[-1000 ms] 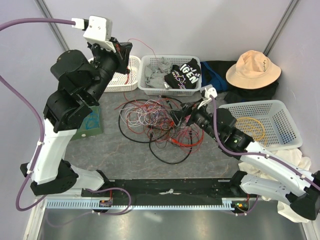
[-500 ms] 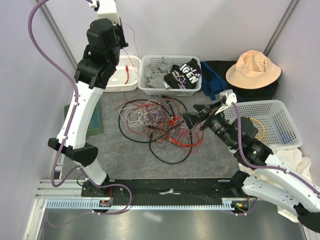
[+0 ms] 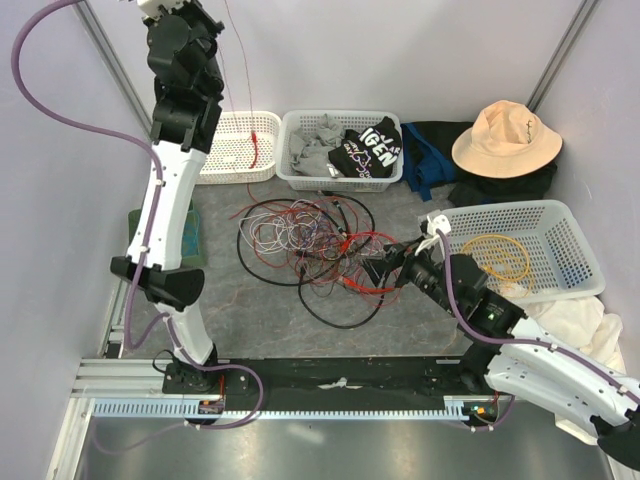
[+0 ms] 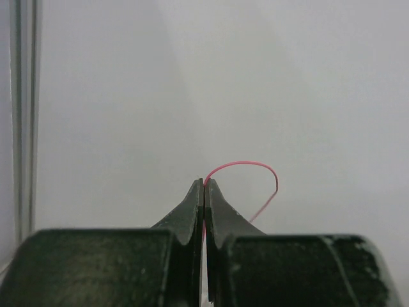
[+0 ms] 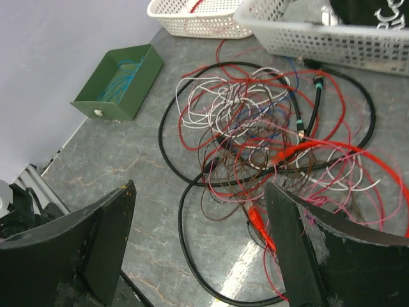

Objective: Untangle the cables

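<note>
Between the pressed-together fingertips of your left gripper (image 4: 203, 185) a thin red wire (image 4: 243, 164) is pinched. It arcs out of the tips in a small loop and drops away behind the right finger. In the top view that strand (image 3: 228, 60) hangs from the raised arm as a nearly straight line, its long axis running down toward the small white basket (image 3: 240, 165). You cannot tell from here whether its far end joins the heap.

Your right gripper (image 5: 199, 192) has its fingers wide apart with nothing between them, and it hovers just beside the right edge of the tangle (image 3: 315, 245).

Expect these wires to be very light, limp and slick-skinned. A pinch will probably hold one only if nothing else drags on it, and a pull likely tightens the crossings.

The heap lies flat on the table (image 3: 250, 320) and has no single direction: red, white and dark strands coil over each other, ringed by black cable (image 5: 169, 137).

A free end is the better place to take hold, for instance the thicker red plug-like piece (image 5: 255, 224) near the right fingers, not a mid-loop.
</note>
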Robot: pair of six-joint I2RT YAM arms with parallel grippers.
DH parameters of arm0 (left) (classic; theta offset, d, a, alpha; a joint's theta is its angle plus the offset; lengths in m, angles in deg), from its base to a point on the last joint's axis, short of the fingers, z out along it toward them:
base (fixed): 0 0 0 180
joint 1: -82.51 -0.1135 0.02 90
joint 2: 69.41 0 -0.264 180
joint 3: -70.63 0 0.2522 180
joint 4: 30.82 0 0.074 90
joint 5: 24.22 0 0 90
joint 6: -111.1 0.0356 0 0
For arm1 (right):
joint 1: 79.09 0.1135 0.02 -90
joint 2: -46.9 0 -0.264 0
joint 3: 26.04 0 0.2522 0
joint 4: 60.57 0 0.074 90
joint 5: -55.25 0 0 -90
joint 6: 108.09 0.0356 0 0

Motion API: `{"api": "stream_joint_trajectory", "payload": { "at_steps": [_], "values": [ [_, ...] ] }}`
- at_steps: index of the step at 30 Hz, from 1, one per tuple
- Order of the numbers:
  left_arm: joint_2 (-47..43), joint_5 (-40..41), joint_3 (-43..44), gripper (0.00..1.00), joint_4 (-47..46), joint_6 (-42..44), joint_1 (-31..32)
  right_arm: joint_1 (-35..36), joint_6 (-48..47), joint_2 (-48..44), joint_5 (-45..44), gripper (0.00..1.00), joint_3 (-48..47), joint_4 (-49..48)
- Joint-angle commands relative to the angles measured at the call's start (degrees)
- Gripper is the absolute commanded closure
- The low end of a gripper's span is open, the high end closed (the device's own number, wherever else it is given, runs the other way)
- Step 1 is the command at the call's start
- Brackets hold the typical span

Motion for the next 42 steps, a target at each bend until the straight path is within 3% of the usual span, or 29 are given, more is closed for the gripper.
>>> {"api": "stream_joint_trajectory", "payload": {
  "at_steps": [1, 4, 11, 20, 28, 37, 42],
  "values": [
    [5.06, 3.8, 8.74, 0.98, -17.57, 5.77, -0.11, 0.13, 4.12, -3.14, 2.01, 0.1, 5.73, -7.06],
    [9.63, 1.0, 13.77, 0.98, -25.21, 13.23, -0.72, 0.13, 6.05, -4.28, 4.12, 0.11, 8.11, -8.82],
    [13.32, -6.83, 8.84, 0.98, -33.13, 10.97, -6.08, 0.13, 6.85, -10.95, 4.04, 0.11, 13.03, -6.11],
    [21.15, -4.21, 7.27, 0.98, -34.55, 14.75, -9.51, 0.13, 4.66, -16.49, -0.27, 0.1, 15.23, -0.57],
    [21.07, -7.18, 5.42, 0.98, -34.19, 9.74, -9.52, 0.13, 3.77, -15.36, -2.03, 0.09, 16.29, -0.65],
    [23.0, -10.17, 13.67, 0.98, -37.62, 12.21, -9.86, 0.13, 3.86, -14.74, -1.24, 0.09, 16.2, -0.83],
    [21.07, -10.18, 13.94, 0.98, -37.97, 10.89, -11.71, 0.13, 4.12, -15.27, -1.24, 0.09, 16.56, -0.3]
  ]
}}
